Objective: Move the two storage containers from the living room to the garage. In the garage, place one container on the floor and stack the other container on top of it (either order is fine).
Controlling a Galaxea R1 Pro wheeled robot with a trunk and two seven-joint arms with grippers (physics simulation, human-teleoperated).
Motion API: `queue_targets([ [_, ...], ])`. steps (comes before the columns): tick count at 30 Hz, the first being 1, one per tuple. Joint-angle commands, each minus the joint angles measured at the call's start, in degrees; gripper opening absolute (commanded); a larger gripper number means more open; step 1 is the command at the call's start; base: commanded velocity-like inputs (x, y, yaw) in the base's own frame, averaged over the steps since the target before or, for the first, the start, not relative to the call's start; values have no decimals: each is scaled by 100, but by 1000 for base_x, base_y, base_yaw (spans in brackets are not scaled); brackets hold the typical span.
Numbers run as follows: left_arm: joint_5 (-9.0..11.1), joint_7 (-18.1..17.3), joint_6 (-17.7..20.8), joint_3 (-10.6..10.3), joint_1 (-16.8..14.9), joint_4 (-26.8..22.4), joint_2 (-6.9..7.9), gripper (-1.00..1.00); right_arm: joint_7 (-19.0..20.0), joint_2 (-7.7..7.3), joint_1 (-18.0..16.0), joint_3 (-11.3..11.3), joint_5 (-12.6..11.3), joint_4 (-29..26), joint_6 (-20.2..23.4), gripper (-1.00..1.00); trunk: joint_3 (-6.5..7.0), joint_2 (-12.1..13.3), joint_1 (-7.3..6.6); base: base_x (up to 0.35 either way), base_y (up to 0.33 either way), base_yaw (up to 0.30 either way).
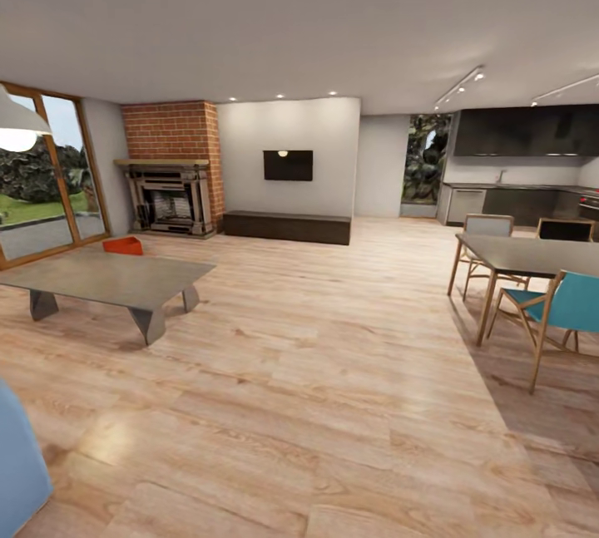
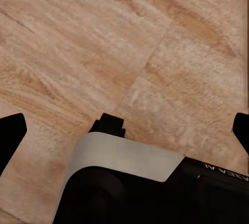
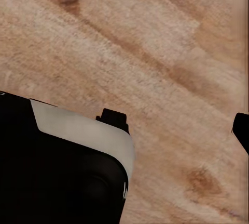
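I am in the living room, with its light wood plank floor (image 1: 316, 355), brick fireplace (image 1: 173, 180) and black TV (image 1: 288, 165). One orange-red storage container (image 1: 122, 245) sits on the floor at the far left, just behind the low grey table (image 1: 108, 278). The garage is out of view. In the left wrist view my left gripper (image 2: 125, 133) hangs open over bare planks, its fingertips (image 2: 10, 135) wide apart and holding nothing. My right gripper (image 3: 127, 130) is likewise open over the planks, with one fingertip (image 3: 241, 130) at the frame's edge.
A long dark bench (image 1: 287, 227) runs under the TV. A dining table (image 1: 532, 259) with teal and wooden chairs (image 1: 557, 309) stands at the right, the kitchen behind it. Glass doors (image 1: 42, 180) line the left wall. A blue seat corner (image 1: 18, 463) is at near left. Wide floor lies between.
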Motion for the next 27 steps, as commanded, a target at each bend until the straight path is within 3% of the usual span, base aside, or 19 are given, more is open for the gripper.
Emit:
queue_targets([
  [1,22,16,-5,5,-3,-2,-2,100,-5,1,-8,23,2,18,-33,100,-7,-3,3,321,0,0],
  [27,22,18,-10,12,-3,-2,7,100,-5,1,-8,25,7,18,-33,100,-7,-3,3,321,0,0],
])
